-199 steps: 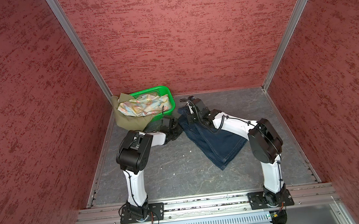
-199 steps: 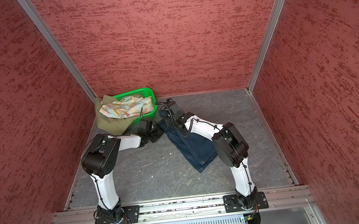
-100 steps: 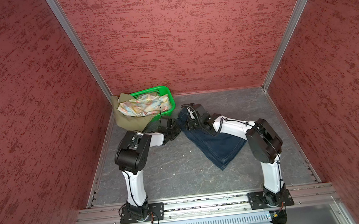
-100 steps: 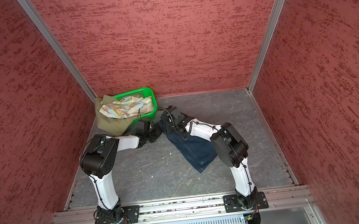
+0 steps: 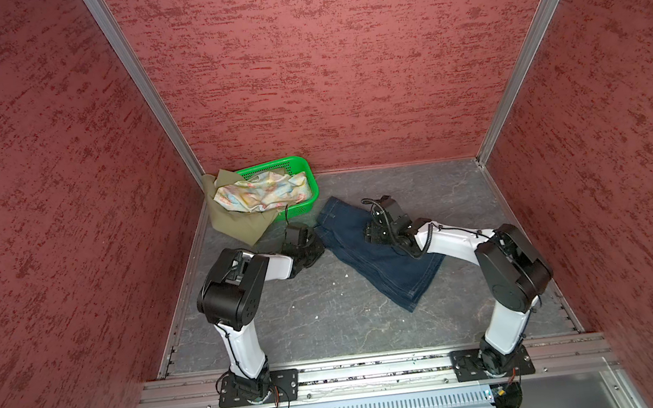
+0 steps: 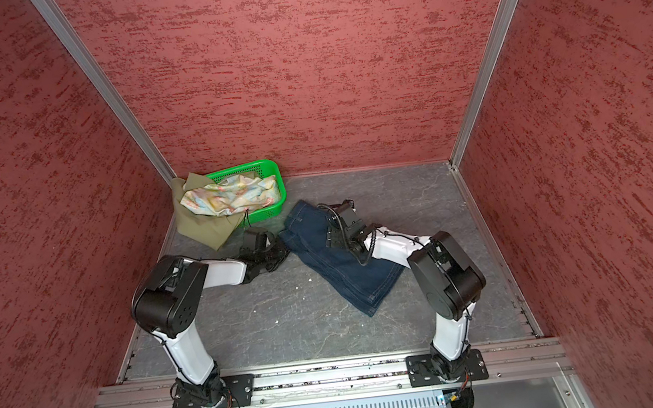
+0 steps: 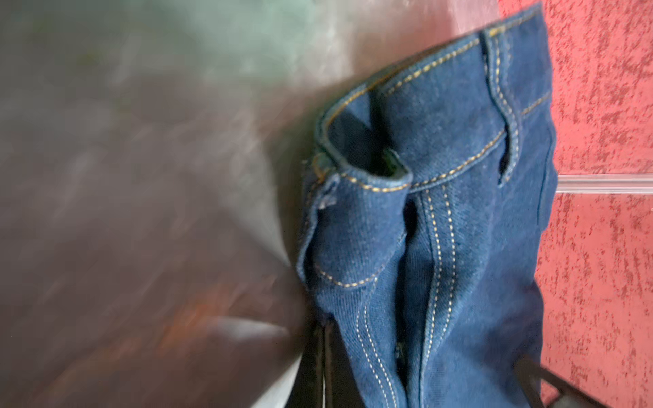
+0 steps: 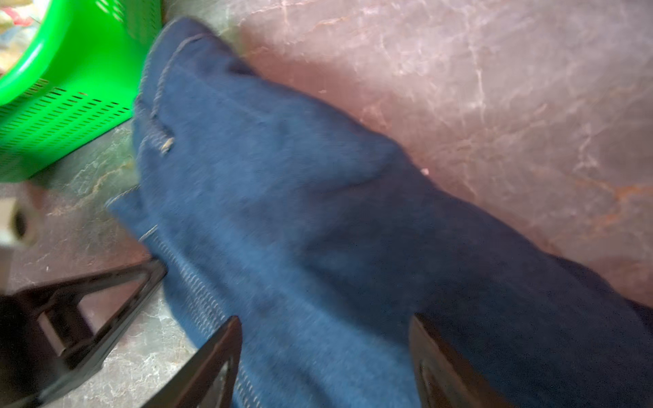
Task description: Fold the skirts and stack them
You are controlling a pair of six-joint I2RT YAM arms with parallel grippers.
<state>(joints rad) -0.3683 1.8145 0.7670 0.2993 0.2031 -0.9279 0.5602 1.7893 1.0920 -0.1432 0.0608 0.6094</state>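
The dark blue denim skirt (image 5: 400, 276) (image 6: 367, 280) lies spread on the grey table in both top views. My left gripper (image 5: 317, 240) (image 7: 323, 332) is shut on the denim skirt's (image 7: 441, 212) waist edge at its left side. Over its upper part my right gripper (image 5: 371, 234) (image 8: 325, 342) hovers open, with denim (image 8: 282, 194) beneath the spread fingers and nothing pinched. The pale floral skirt (image 5: 265, 191) (image 6: 232, 197) lies crumpled in the basket. Under it, the olive-green skirt (image 5: 235, 221) (image 6: 202, 227) hangs over the basket's side onto the table.
The green perforated basket (image 5: 309, 198) (image 6: 277, 206) (image 8: 70, 88) stands in the back left corner, just behind the denim's waist. Red walls enclose the table on three sides. A metal rail (image 5: 377, 369) with both arm bases runs along the front.
My right gripper has opened, let go of the denim and drawn back toward the front right. The skirt's far waist corner now lies flat. The left gripper has stayed shut, moving a little toward the front left.
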